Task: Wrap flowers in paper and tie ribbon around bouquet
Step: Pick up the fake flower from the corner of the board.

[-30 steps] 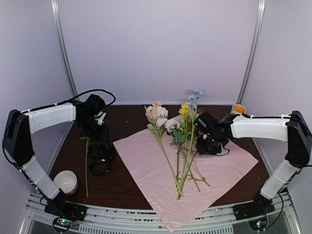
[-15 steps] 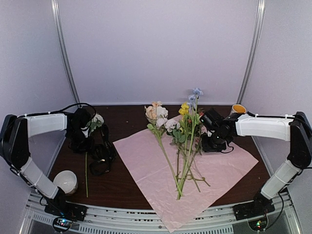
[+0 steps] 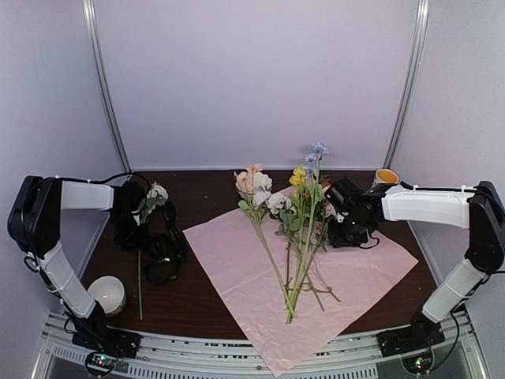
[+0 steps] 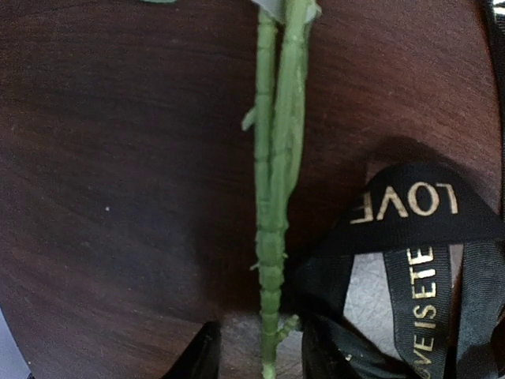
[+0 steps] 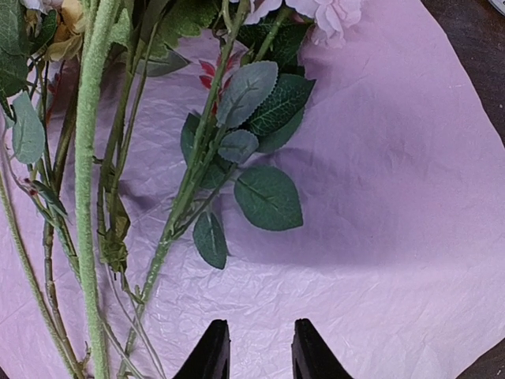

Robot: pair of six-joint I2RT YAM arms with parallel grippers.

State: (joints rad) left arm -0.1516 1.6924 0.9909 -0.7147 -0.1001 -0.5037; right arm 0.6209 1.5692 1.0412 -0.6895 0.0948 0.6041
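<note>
Across the middle of the dark brown wooden table [image 3: 197,308], the large lilac-pink tissue paper sheet [image 3: 371,268] is lying flat, with the green-stemmed mixed-colour flowers [image 3: 300,245] fanning toward twelve o'clock. At nine o'clock the floppy black gold-lettered ribbon [image 4: 410,205] is crowding one stray green-stemmed flower [image 4: 272,158]. My left gripper [image 4: 260,351] is straddling that stem, jaws part-open and not pinching. I am aiming to close on the stem alone, clear of the ribbon. My right gripper [image 5: 254,347] is hovering narrow and empty over the paper at three o'clock.

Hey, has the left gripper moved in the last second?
Yes. The left gripper has shifted left and toward the near edge, from behind the ribbon to its left side.
</note>
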